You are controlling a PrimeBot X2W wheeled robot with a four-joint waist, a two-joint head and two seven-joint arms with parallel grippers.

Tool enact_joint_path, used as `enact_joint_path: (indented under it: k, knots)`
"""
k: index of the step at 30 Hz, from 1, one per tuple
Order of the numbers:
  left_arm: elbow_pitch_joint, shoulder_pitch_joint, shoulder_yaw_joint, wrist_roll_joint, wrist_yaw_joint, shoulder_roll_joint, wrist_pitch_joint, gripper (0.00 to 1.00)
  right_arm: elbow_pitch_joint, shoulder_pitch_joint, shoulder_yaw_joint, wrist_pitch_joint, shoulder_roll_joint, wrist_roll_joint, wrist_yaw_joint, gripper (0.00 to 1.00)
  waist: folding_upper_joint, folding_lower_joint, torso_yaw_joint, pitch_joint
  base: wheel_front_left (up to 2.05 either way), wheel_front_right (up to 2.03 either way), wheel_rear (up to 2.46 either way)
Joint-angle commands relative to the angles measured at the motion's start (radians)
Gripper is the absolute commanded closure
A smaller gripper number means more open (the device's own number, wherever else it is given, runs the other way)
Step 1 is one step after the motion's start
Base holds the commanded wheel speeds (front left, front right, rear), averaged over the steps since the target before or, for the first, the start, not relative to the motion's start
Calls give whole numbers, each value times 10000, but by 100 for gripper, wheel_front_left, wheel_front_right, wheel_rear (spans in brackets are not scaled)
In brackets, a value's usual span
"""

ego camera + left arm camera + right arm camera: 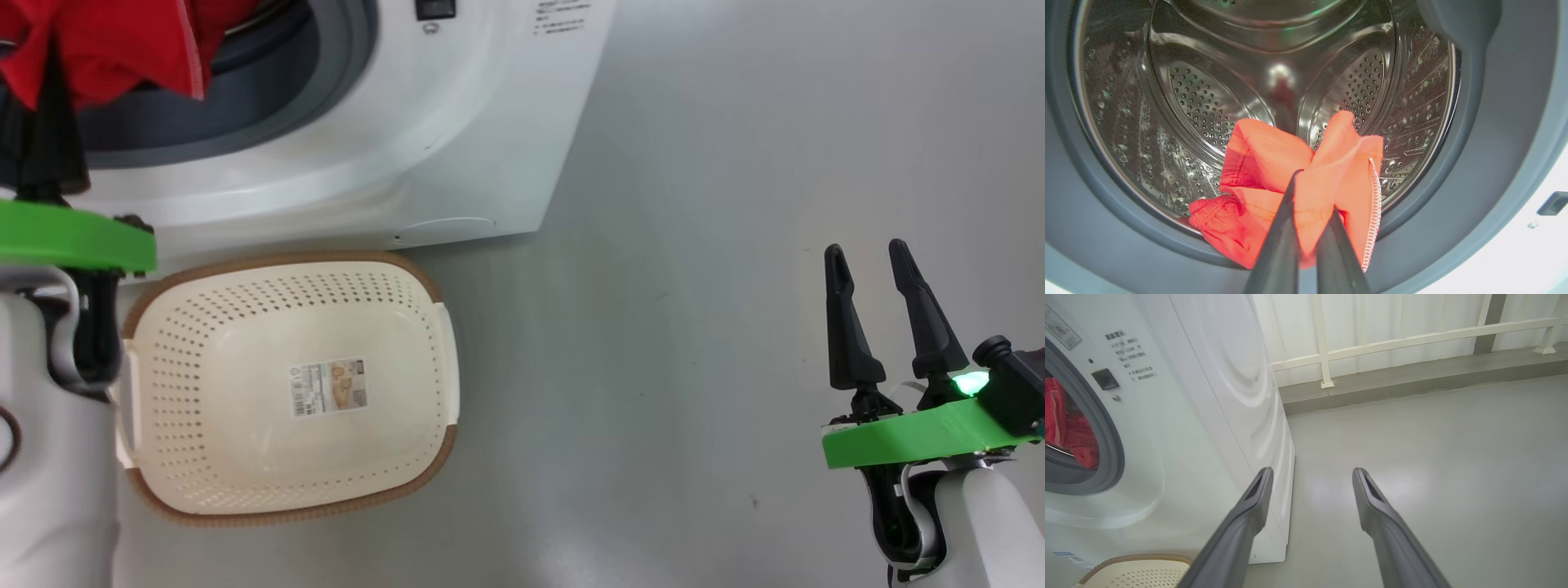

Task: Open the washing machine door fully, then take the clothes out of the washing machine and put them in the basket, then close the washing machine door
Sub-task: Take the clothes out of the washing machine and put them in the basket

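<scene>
**While our left gripper (1315, 192) pinches the clothes (1265, 163), our right gripper (866, 247) hangs open above the floor (694, 327)**

Where our left fingers (1278, 245) meet, they are pressed together on a fold of the red fabric, which sits between and around their tips. Our right gripper, well apart from the clothes and off to the right of the washing machine (457, 122), has its fingers spread wide and holds nothing. Just past the left fingertips the bundle bunches upward and droops to either side. We see bright red soft cloth, crumpled into several folds, with thin white stitched trim down one edge. Lower down, the basket (277, 260) stands on the floor just before the machine, cream, perforated, brown-rimmed, with a paper label inside. Behind the clothes lies the grey rubber ring (1494, 155) of the opening; we cannot tell whether the cloth touches it. Farthest back, the steel drum (1208, 102) shows perforated panels.
</scene>
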Motion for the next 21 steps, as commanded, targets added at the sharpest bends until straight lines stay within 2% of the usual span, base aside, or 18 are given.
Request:
enact_joint_path:
  k: [1,7,21]
  knots:
    - [-512,289,402,146,-47,305,-38,100,-221,171,174,-67,-102,-64,65,0,-1,0,224,-182,0,0,0]
    - [-2225,1333,834,406,-53,-202,-38,100,-224,242,49,-67,-102,-170,65,0,-1,0,473,-268,0,0,0]
    - [-6037,3300,1615,723,-54,-862,-38,100,-261,306,66,-67,-102,-291,65,0,-1,0,624,-361,0,0,0]
